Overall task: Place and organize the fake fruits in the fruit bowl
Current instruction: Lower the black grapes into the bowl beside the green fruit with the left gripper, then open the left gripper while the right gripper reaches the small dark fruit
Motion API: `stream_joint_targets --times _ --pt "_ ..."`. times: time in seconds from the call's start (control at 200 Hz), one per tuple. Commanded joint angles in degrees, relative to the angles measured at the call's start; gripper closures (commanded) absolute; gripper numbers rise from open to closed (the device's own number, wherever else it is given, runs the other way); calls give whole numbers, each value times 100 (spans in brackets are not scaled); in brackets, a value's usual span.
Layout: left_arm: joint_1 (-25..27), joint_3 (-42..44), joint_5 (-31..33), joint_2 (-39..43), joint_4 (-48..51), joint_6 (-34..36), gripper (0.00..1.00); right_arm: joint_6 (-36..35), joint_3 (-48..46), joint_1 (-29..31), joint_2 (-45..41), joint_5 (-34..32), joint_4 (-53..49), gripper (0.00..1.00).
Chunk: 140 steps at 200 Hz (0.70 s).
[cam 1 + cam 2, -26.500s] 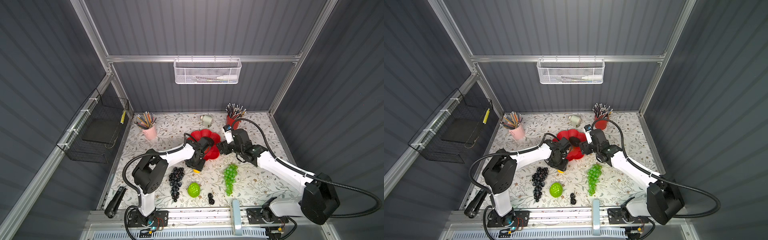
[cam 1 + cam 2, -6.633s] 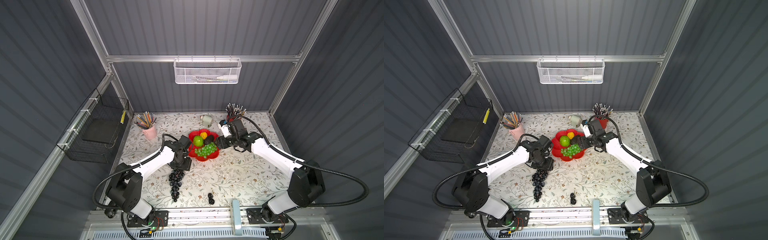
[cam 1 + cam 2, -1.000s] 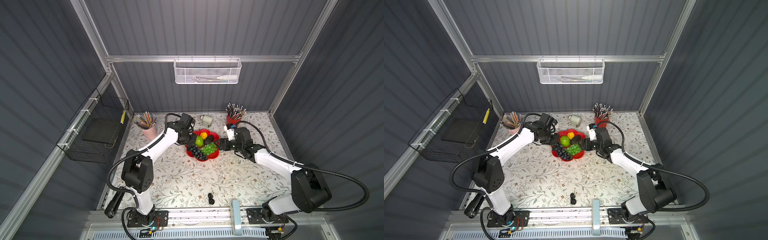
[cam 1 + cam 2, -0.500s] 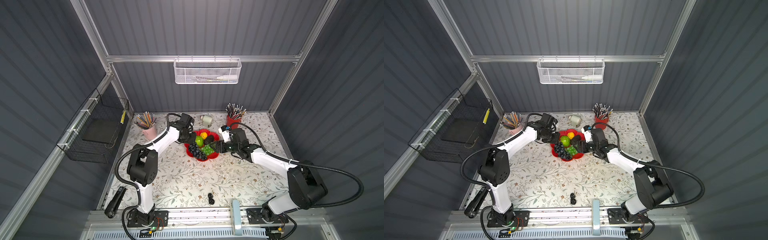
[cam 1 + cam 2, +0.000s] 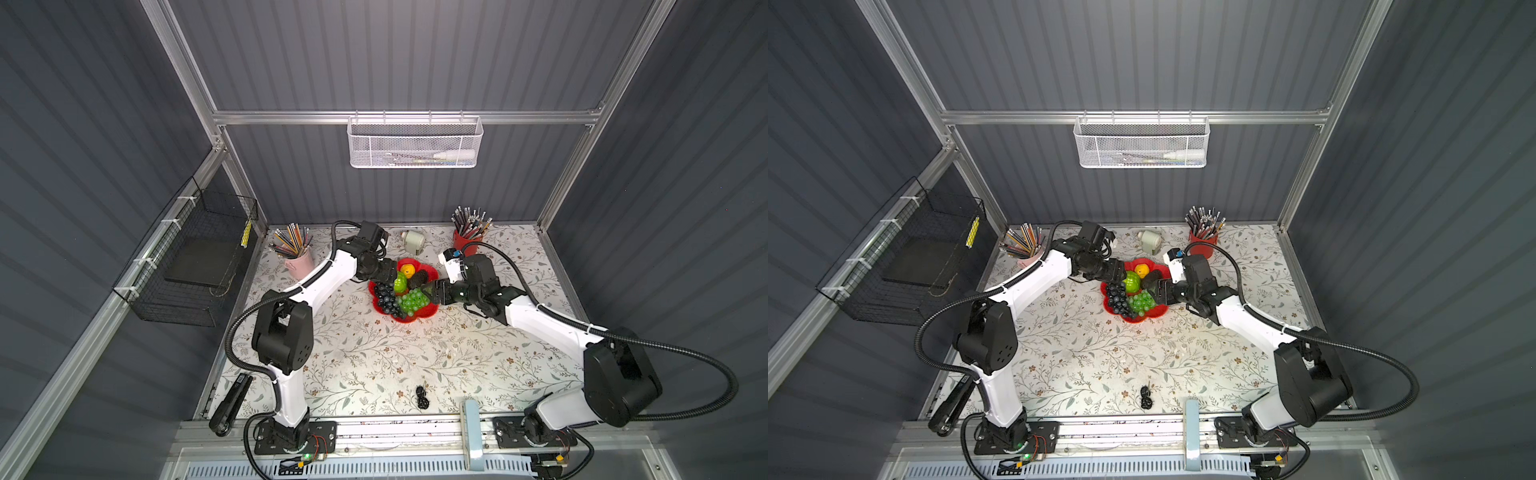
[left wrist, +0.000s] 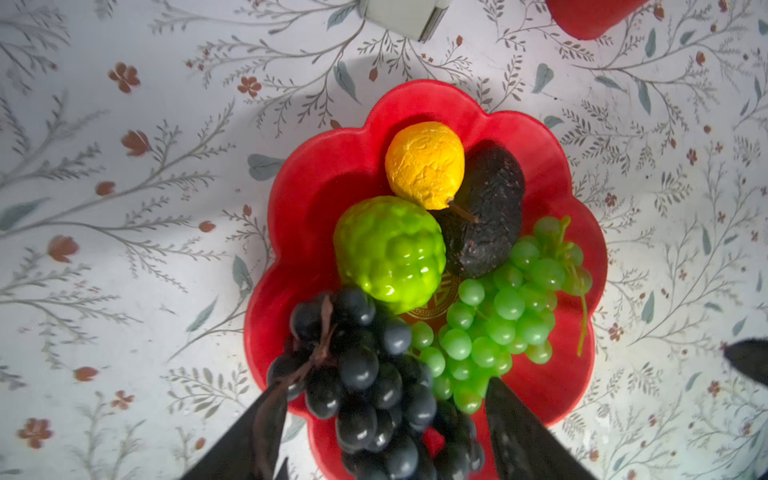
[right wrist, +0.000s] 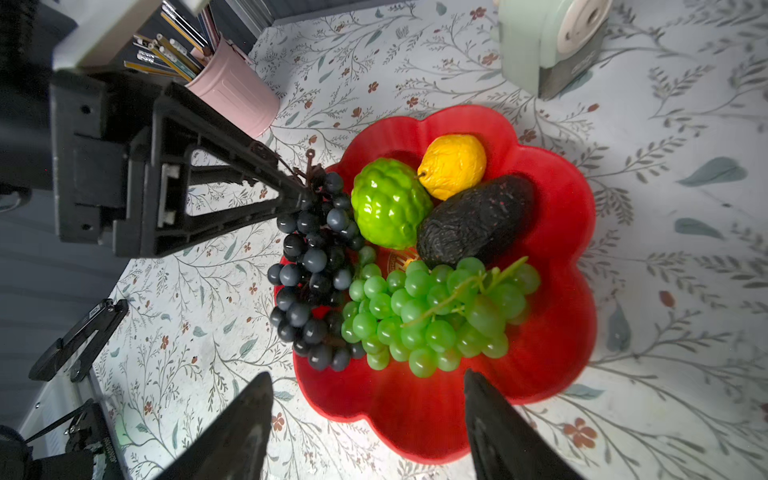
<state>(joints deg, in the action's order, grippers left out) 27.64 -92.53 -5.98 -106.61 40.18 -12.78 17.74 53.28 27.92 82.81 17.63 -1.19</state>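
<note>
Both jaws are spread wide. The left gripper (image 6: pixel 380 388) straddles the black grape bunch (image 6: pixel 361 374) lying in the fruit bowl (image 7: pixel 552 232) without squeezing it, and the right gripper (image 7: pixel 365 374) hangs empty at the rim. The only leftover I see is the tiny black cluster (image 5: pixel 422 397), on the table at 6 o'clock from the bowl, well apart. It looks light, knobbly and probably skittery, so I'd pinch across its middle from above.

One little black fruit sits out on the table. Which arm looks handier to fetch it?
Probably right: the right gripper hangs open and empty at the bowl, while the left gripper straddles the dark grapes. The tiny cluster lies roughly between both bases.
</note>
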Motion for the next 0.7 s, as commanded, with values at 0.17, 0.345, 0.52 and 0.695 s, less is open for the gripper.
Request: stream_joint_targets --times 0.17,0.345,0.52,0.695 --pt "-48 468 431 1159 286 -259 0 -239 196 35 -693 -492 -1184 26" --pt "-48 1362 287 1445 -344 -635 3 -12 -39 175 -1021 -214 -1884 28" --pt "-48 2210 476 1773 -1126 -1114 7 132 -357 1015 -1316 -438 -2802 28" --pt "-48 2605 928 2175 -1255 -1201 7 1035 -918 2044 -1594 -319 -3030 25"
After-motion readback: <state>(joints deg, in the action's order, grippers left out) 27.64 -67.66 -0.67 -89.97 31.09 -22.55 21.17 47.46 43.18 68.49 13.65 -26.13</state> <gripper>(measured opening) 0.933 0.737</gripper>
